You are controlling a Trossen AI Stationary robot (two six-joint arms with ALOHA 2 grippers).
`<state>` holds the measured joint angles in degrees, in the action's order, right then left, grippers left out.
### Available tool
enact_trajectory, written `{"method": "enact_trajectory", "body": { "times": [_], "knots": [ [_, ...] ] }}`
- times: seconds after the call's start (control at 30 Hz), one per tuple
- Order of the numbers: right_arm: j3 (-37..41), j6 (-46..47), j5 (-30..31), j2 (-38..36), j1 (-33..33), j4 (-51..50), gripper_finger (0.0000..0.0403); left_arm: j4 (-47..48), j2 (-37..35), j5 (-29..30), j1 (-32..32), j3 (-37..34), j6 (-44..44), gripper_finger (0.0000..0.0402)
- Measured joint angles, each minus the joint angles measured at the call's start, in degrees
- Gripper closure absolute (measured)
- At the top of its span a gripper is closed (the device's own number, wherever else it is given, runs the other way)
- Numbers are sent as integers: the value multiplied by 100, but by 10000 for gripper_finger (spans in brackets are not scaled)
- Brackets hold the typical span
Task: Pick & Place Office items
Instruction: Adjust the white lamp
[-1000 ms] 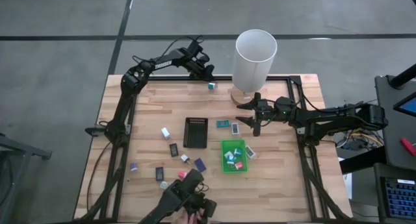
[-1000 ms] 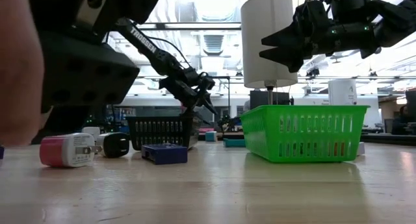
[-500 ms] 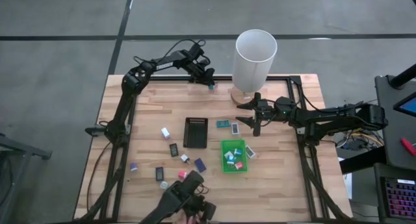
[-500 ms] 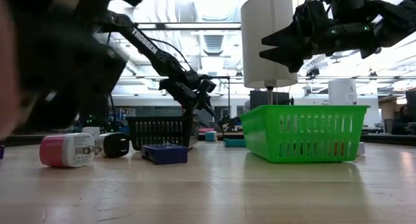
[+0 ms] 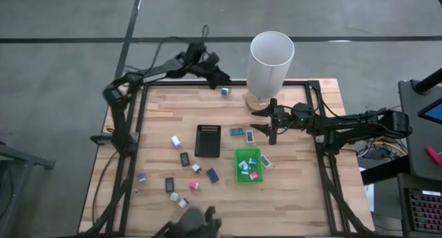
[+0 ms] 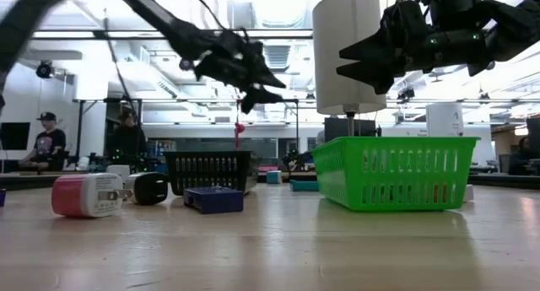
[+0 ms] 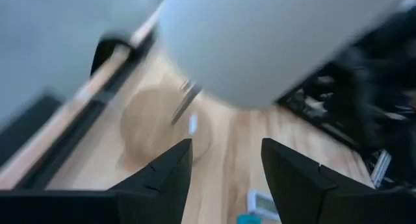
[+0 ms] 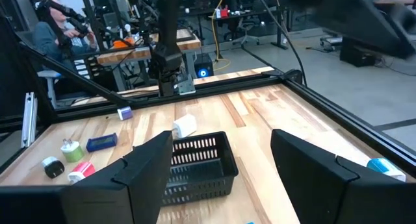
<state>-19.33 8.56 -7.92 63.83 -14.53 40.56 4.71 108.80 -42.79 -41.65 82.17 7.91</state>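
Note:
Small office items lie scattered on the wooden table: a teal block near the far edge, a pink-and-white charger, a dark blue packet. Several more lie in the green tray. The black ribbed tray stands at the table's middle. My left gripper hangs open above the far edge, just beyond the teal block, with nothing between its fingers. My right gripper is open and level in the air by the lamp's base, well above the green tray.
A tall white cylinder on a round wooden base stands at the far edge, between the two grippers. A dark shape shows at the table's near edge. People sit in the room behind.
My left gripper has risen from just above the table near the teal block and rolled about its own line; the block stays where it was. A person's hand and a dark bulk at the near edge have drawn back off the table.

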Motion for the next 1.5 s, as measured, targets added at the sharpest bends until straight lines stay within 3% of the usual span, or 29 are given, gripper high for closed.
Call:
{"method": "enact_trajectory", "body": {
  "times": [0.3,0.43,0.57,0.9,0.97,1.07,1.5],
  "knots": [
    [0,0,0,0,-1,-2,135,-3508,-2532,1208,233,-3740,301,211],
    [-1,0,2,0,-2,-2,139,-4300,-3554,1396,319,-4875,299,211],
    [0,0,0,0,-2,0,145,-4238,-4367,1476,304,-5570,301,211],
    [-2,0,2,-2,-2,-2,140,-4229,-5648,1346,358,-6281,138,211],
    [-1,0,1,0,-2,-1,138,-4152,-5754,1054,356,-6286,-91,211],
    [-1,0,0,0,-2,-2,135,-4060,-5765,562,358,-6249,-245,211],
    [-2,0,2,0,-1,-2,147,-4028,-5544,701,358,-6069,-113,211]
  ]
}}
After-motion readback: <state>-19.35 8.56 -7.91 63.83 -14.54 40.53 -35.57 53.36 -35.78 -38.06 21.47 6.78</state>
